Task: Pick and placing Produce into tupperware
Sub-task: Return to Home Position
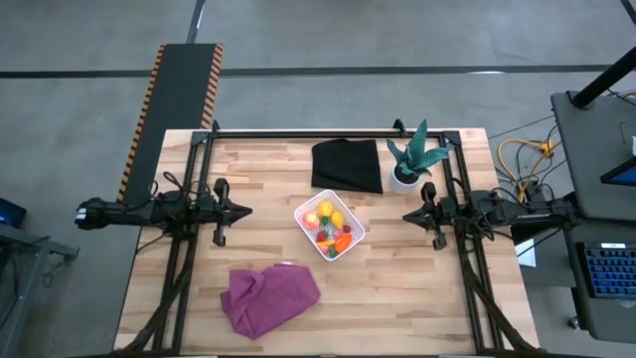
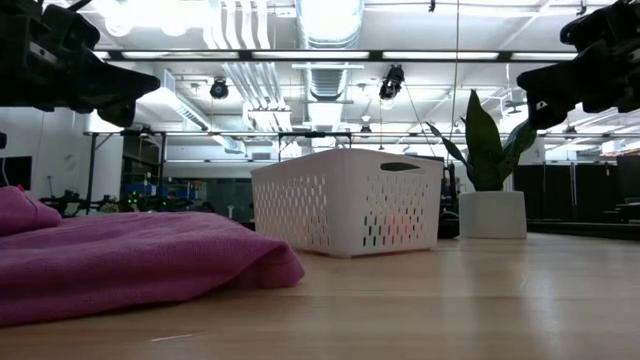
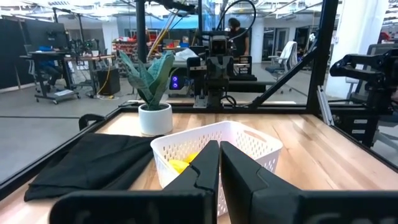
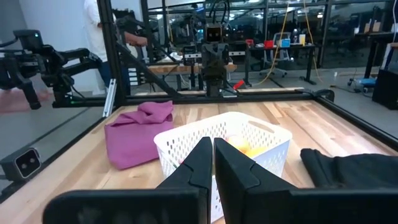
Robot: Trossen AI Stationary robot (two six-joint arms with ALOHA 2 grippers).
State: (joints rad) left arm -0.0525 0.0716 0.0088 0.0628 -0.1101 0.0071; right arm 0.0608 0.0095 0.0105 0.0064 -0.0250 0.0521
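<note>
While both arms sit at the table's sides, the tupperware (image 1: 314, 202) stands mid-table between them, touching neither. Produce (image 1: 331, 228) lies heaped inside it in yellow, orange and red pieces. No loose piece shows on the bare wood.

Left gripper (image 1: 244, 210): fingers pressed together, nothing held, pointing at the tupperware from well apart. Right gripper (image 1: 407, 215): likewise closed and empty, facing in from the opposite side. The low view shows both held high off the tabletop.

Placing looks finished, so the risks that remain are small:
- The plant (image 1: 412, 159) stands just beside the right gripper, its leaves reaching out near it. A sideways swing of that arm could catch a leaf and tip the pot.
- The tupperware looks light. A low sweep by either closed gripper would shove or upend it and spill the produce.
- The purple cloth (image 1: 270, 296) and black cloth (image 1: 348, 164) lie clear of both arms, so a snag looks unlikely.
</note>
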